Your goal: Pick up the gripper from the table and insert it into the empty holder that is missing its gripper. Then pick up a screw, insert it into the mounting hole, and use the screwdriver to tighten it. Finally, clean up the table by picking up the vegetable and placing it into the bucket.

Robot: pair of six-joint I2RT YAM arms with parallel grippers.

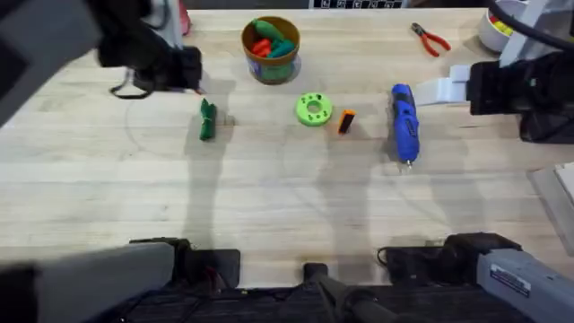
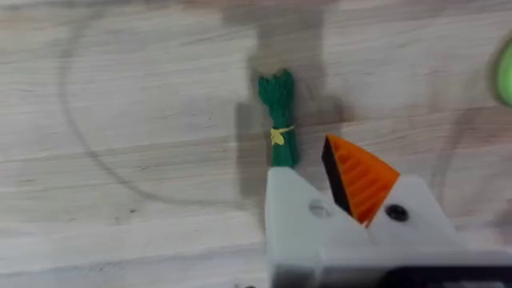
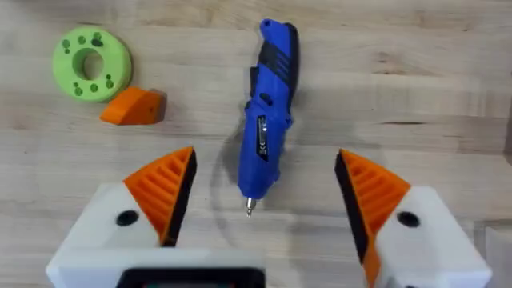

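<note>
The orange wedge [image 1: 346, 121] lies on the table beside a green disc [image 1: 313, 109]; the right wrist view also has this wedge [image 3: 134, 106]. The blue screwdriver [image 1: 404, 123] lies just right of it, bit toward me. My right gripper [image 3: 264, 154] hovers open over the screwdriver [image 3: 268, 120]. My left gripper [image 2: 308, 164] is shut and empty, just short of the dark-green vegetable [image 2: 278, 120]. One of its fingers is the bare white holder [image 2: 292, 212]; the other carries an orange pad. The vegetable [image 1: 208, 119] lies left of centre. The brown bucket [image 1: 271, 49] stands at the back.
The bucket holds red and green toy vegetables. Red-handled pliers [image 1: 430, 39] lie at the back right, with a white bowl [image 1: 496, 29] in the far right corner. The green disc [image 3: 92, 62] has small holes around its ring. Bare wood stretches across the front of the table.
</note>
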